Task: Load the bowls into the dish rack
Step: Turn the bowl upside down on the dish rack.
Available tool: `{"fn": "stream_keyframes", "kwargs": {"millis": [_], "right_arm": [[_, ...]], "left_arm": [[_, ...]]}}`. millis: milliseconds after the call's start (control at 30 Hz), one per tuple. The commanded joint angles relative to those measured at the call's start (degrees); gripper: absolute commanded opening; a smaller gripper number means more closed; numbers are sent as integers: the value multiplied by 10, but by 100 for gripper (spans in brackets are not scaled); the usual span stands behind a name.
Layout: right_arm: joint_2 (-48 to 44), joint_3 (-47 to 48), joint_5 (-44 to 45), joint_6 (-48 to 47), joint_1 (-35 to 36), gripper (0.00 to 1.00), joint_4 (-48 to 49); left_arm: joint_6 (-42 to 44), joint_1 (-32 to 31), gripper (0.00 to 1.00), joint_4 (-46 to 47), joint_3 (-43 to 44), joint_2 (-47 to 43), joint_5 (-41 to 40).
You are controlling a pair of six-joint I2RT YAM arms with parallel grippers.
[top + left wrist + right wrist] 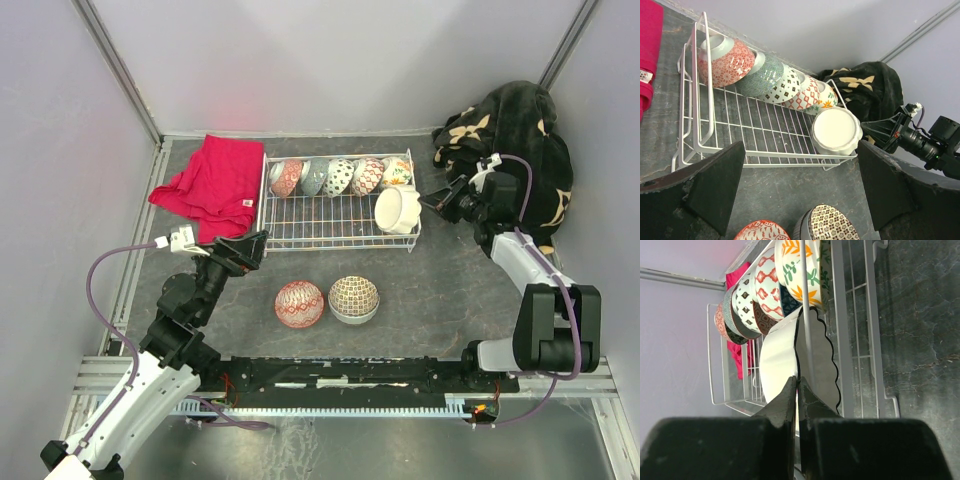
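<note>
The top camera hangs high above and behind the arm bases, looking down and forward over the whole desk [440,290]. It sits far enough back to take in both arms and the dish rack [330,228].

The left wrist camera sits well above the rack, behind the left tool [263,248]. It faces forward and slightly down across the rack's near long side at middling range, its fingers [715,185] spread at the lower corners (the right arm [925,142] shows at the edge).

The right wrist camera, behind the right tool [798,382], sits close at the rack's end. It is rolled sideways and looks along the row of bowls [765,290].

All three views share that row and the white scalloped bowl [397,210].
</note>
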Motion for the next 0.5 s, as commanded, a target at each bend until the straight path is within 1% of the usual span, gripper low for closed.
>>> {"fn": "stream_keyframes", "kwargs": {"millis": [0, 100, 233, 300, 333, 367, 467], "right_arm": [[0, -19, 21, -34, 5, 9, -78], [1, -19, 22, -34, 5, 10, -81], [-13, -20, 32, -39, 5, 14, -98], [-24, -22, 40, -42, 5, 17, -107], [-31, -22, 44, -45, 5, 22, -114], [-38, -22, 46, -47, 5, 29, -118], [-62, -26, 54, -52, 5, 41, -131]], "left_arm": [[26, -1, 99, 23, 16, -1, 7], [26, -1, 99, 23, 15, -1, 7], [26, -1, 99, 23, 16, -1, 7], [26, -1, 99, 23, 16, -1, 7], [26, -1, 99, 23, 16, -1, 7], [26, -1, 99, 23, 16, -1, 7], [26, -1, 99, 23, 16, -2, 7]]}}
